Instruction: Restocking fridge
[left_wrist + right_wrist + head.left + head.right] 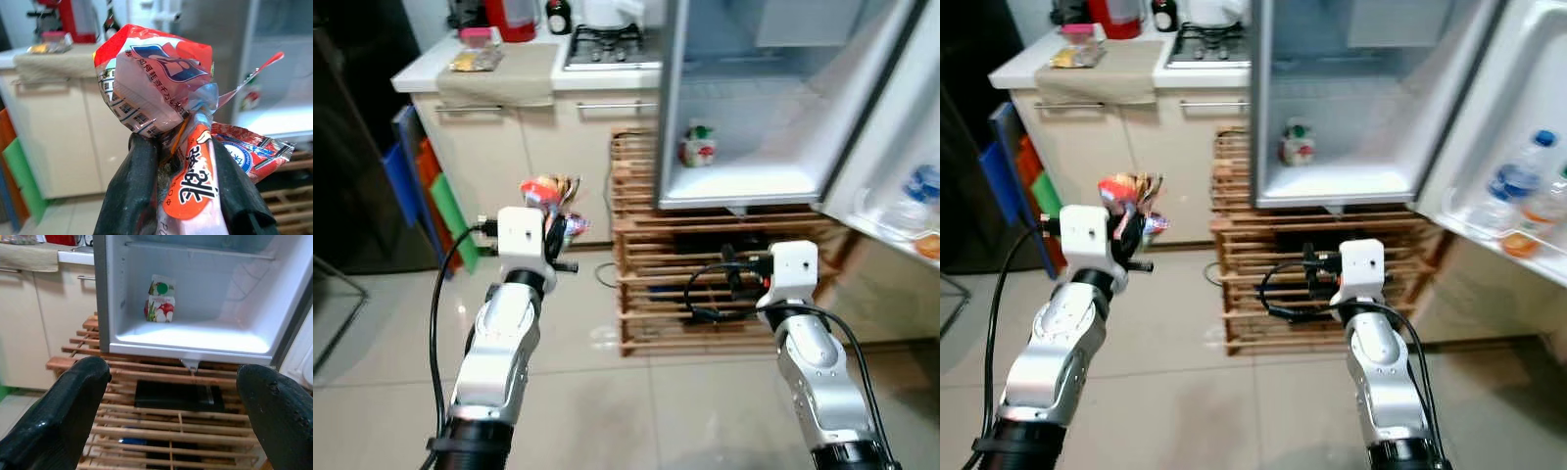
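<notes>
We have the snack packet (171, 122) clamped upright in our left gripper (181, 205), held out over the floor; the open fridge (744, 186) lies ahead and rightward, nearer our empty, spread right gripper (171, 401).

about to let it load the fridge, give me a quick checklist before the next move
1. Snack packet held in the left tool: ok, fingers shut on it.
2. Fridge door open: ok, swung wide to the robot's right.
3. Free space on the bottom shelf: ok, a single juice carton stands at the back.
4. Right tool free: ok, open and holding nothing.
5. Wooden rack under the fridge clear of the left arm's path: cannot tell.
6. Packet close enough to place: not ok, it hangs well left of the fridge opening.
</notes>
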